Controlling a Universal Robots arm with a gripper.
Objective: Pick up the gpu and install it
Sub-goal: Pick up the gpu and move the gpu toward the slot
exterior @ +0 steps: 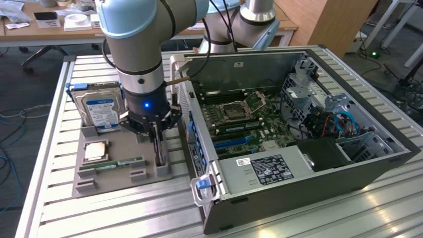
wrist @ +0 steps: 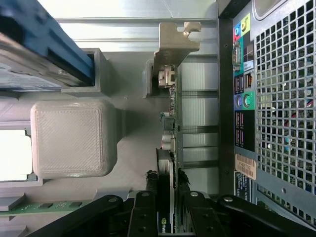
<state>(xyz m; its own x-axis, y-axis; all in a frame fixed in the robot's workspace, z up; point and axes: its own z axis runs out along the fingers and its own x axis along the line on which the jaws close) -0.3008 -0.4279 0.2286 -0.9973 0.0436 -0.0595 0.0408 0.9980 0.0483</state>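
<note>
Exterior view, left of centre: arm comes straight down over a grey printed tray [exterior: 126, 173] on the slatted tabletop [exterior: 119, 213]. The tray's slots and pockets keep each part apart and reachable from above.
- hard drive [exterior: 99, 109] on edge at the tray's upper end
- CPU [exterior: 96, 150] flat in its pocket
- RAM stick [exterior: 112, 164] lying in the lower part of the tray

The gpu [exterior: 159, 151] stands on its long edge in the slot along the tray's side nearest the open computer case [exterior: 290, 193]. That leaves its top edge free, probably so it can be taken from above.

Hand [exterior: 155, 135]: in the wrist view the hand [wrist: 169, 197] is clenched on the gpu [wrist: 170, 148], with the fingers [wrist: 144, 212] pressed to both faces and no gap visible between them and the board. The card looks to be seated in its slot, not lifted.

Orientation: long axis level, running lower to upper in the exterior view, roughly parallel to the case's rear I/O panel [wrist: 242, 98]. The metal bracket [wrist: 175, 42] is at the far end from the grip — the end toward the hard drive, and its tip [exterior: 177, 79] pokes out past the arm. The grip sits near the opposite end of the card.

The case lies on its side with the motherboard [exterior: 251, 124] facing up, so its slots are open to a descent from above.
</note>
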